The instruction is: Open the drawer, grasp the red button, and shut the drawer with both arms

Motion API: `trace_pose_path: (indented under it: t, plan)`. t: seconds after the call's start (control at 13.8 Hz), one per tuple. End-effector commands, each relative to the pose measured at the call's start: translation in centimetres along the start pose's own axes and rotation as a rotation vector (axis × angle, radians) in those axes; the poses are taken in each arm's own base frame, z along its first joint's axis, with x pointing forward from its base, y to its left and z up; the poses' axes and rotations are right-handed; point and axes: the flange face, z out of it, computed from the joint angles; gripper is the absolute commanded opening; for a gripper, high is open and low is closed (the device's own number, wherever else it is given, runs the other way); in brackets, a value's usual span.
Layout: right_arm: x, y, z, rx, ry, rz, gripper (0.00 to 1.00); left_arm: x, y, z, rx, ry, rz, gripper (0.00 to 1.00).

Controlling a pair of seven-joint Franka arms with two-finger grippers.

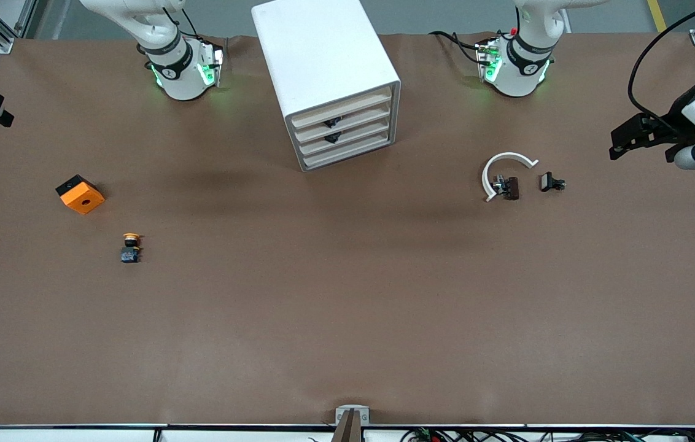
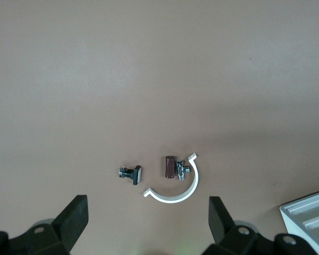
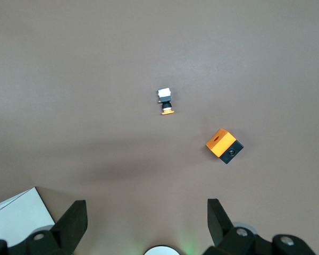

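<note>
Two robot arms are over a brown table (image 1: 347, 319), with no readable writing showing.
The left gripper (image 2: 148, 212) and right gripper (image 3: 147, 212) are hanging with fingers released; the white cabinet's (image 1: 323, 67) drawers (image 1: 343, 126) are sitting closed; the red button is not showing.

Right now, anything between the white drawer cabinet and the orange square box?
Nothing: bare brown tabletop between white drawer cabinet and orange square box, shown in the front view.
</note>
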Motion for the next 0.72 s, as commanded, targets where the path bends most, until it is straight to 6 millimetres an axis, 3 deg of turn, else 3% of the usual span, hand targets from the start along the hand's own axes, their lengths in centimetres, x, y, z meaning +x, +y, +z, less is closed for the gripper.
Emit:
trace_pose_path:
  t: [0.0,0.14,0.36,0.65]
  plan:
    - [-0.6,0.1,-0.6,0.002,0.002,-0.007,1.00,2.1,0.1,3.7,-0.008,-0.081,0.024,1.00]
    - [-0.6,0.1,-0.6,0.002,0.002,-0.007,1.00,3.9,1.2,7.5,-0.074,-0.149,0.027,1.00]
    - [-0.6,0.1,-0.6,0.002,0.004,-0.007,1.00,6.6,3.1,13.0,-0.310,-0.230,-0.041,1.00]
    - [-0.6,0.1,-0.6,0.002,0.001,-0.009,1.00,8.8,6.0,18.0,-0.575,-0.351,-0.185,1.00]
